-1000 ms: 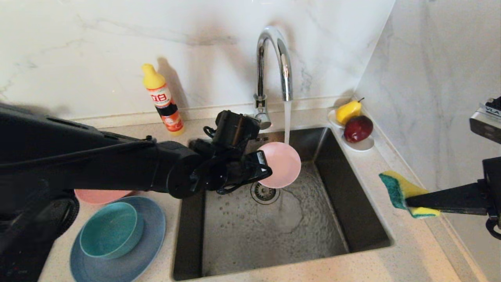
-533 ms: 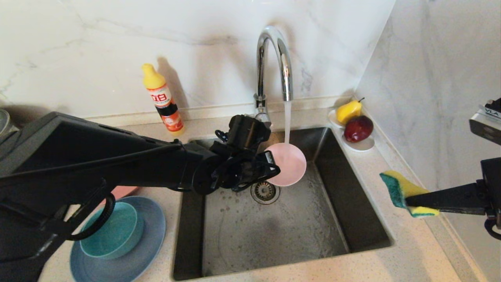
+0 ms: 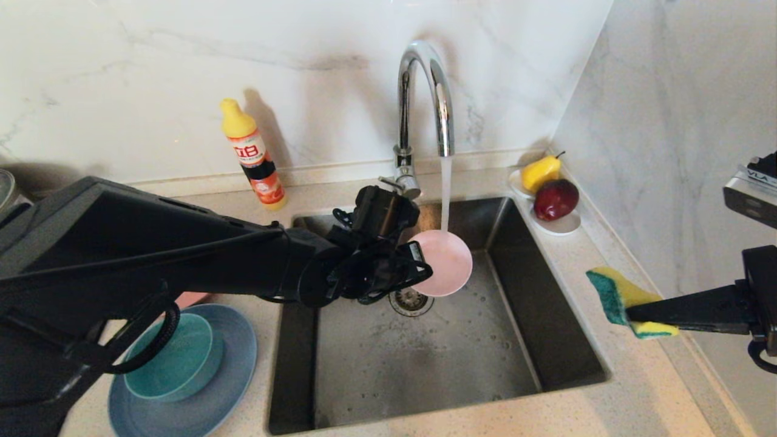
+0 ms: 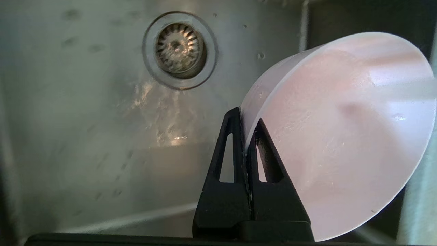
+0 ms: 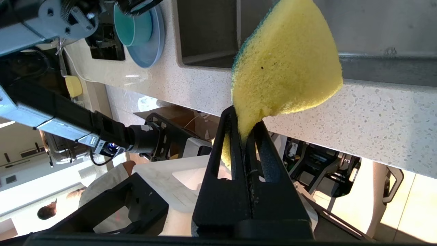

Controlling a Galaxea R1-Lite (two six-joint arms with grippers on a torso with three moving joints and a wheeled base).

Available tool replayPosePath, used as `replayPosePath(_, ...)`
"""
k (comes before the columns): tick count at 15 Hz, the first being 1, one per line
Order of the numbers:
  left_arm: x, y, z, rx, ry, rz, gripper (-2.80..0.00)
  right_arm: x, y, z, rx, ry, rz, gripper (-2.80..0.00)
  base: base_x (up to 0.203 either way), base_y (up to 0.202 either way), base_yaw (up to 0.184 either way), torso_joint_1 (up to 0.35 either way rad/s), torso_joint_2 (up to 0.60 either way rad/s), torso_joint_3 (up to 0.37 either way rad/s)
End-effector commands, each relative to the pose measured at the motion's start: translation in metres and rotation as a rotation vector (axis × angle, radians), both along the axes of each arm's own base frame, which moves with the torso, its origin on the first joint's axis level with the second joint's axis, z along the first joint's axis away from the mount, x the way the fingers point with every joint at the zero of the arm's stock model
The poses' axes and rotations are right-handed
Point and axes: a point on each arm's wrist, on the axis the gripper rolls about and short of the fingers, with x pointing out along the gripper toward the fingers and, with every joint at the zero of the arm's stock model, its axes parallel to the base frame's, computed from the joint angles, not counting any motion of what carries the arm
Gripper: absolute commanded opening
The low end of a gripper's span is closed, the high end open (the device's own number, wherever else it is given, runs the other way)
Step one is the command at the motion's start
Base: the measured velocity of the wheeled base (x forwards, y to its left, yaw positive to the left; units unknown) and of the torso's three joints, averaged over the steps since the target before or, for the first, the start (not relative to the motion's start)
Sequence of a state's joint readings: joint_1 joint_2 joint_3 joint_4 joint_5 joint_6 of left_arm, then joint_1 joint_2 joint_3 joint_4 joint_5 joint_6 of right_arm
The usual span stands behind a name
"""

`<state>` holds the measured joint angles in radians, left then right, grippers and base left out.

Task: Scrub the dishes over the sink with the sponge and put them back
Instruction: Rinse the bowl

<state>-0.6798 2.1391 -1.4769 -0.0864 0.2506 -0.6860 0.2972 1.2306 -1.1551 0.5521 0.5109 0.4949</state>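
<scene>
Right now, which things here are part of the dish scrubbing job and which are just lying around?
Job: pink bowl in left gripper, sponge in right gripper, sink, teal bowl, blue plate.
Lying about: soap bottle, pear, apple, saucer.

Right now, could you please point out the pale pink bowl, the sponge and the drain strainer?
pale pink bowl point(image 3: 448, 262): head view, inner face.
sponge point(image 3: 613, 293): head view, green scouring edge.
drain strainer point(image 4: 180, 50): left wrist view, centre of grate.

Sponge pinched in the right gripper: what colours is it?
The floppy sponge is yellow with a thin green scouring layer; the head view shows both colours best.
</scene>
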Motion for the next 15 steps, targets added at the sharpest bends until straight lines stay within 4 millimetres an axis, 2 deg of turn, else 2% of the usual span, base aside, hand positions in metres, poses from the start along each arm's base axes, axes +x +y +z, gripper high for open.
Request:
replayPosePath(1,-0.01,0.008,0.009,0.006,-0.007,0.005,-2.8,0.0,0.0,-0.001,0.003,0.009,0.001,-2.8,0.0,0.0,0.0,0.0,0.0,0.0)
replayPosePath(6,-0.036,0.038,0.011,0.212,-0.122,0.177,-2.8,0.003,0.001,-0.007,0.008,0.006,0.005,-2.8,0.0,0.0,0.0,0.0,0.0,0.0)
replayPosePath(12,-0.07,0.07,0.029,0.249,-0.477,0.186,-2.8,0.005,0.002,-0.014,0.001,0.027,0.005,-2.8,0.0,0.0,0.0,0.0,0.0,0.0)
replayPosePath(15,-0.083,0.089,0.043,0.196,-0.669,0.221,-2.8,0.007,0.002,-0.016,-0.002,0.038,0.007,-2.8,0.0,0.0,0.0,0.0,0.0,0.0)
